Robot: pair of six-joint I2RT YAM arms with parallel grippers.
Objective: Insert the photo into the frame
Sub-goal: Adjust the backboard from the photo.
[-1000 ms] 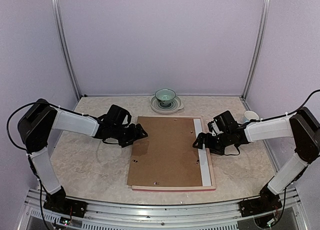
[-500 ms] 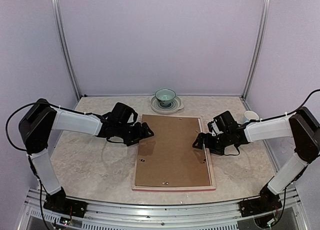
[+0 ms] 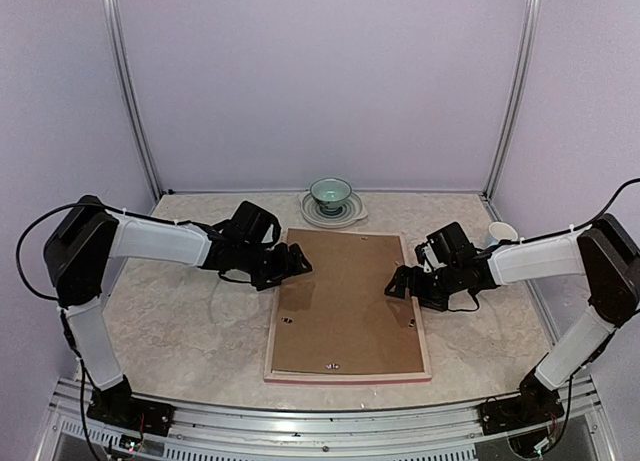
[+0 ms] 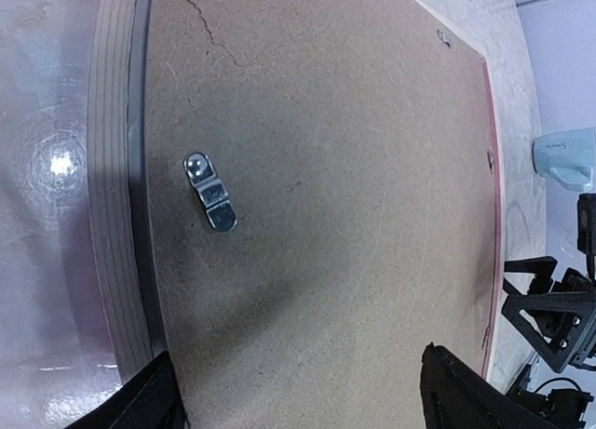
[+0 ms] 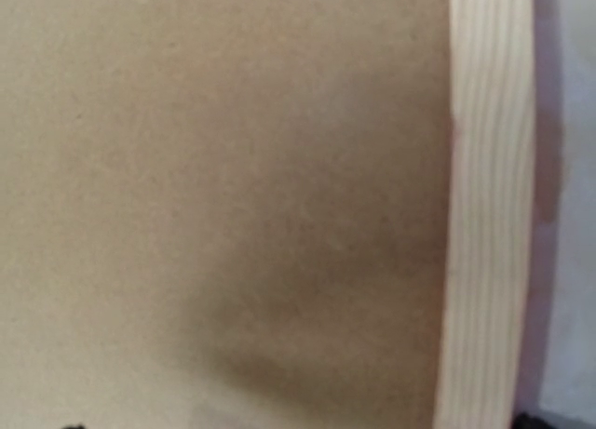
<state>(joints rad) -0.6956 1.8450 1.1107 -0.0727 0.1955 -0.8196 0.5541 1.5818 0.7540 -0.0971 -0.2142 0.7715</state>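
**Frame face down, board over its opening, jaws at both sides**

We find the large thin-rimmed rectangular frame [image 3: 345, 378], pink at its rim with pale wood rear edges, lying face down on the marbled beige surface [image 3: 180, 331] between the two arms. A brown fibreboard backing board [image 3: 340, 301] fills its opening, and we cannot see the photo in any view. The only writing is a small grey mark on the light blue cup [image 4: 565, 159] off to the right, and it is too small for us to read. A silver metal turn clip [image 4: 209, 192] lies on the board near the wooden rail. The left jaws are spread wide over the board at the frame's far left corner. Their dark fingertips [image 4: 154, 401] are cut off by the lower edge of the wrist view. The right jaws sit at the frame's right rail. Their wrist view is blurred and shows only board and wood, so we cannot tell how they stand.
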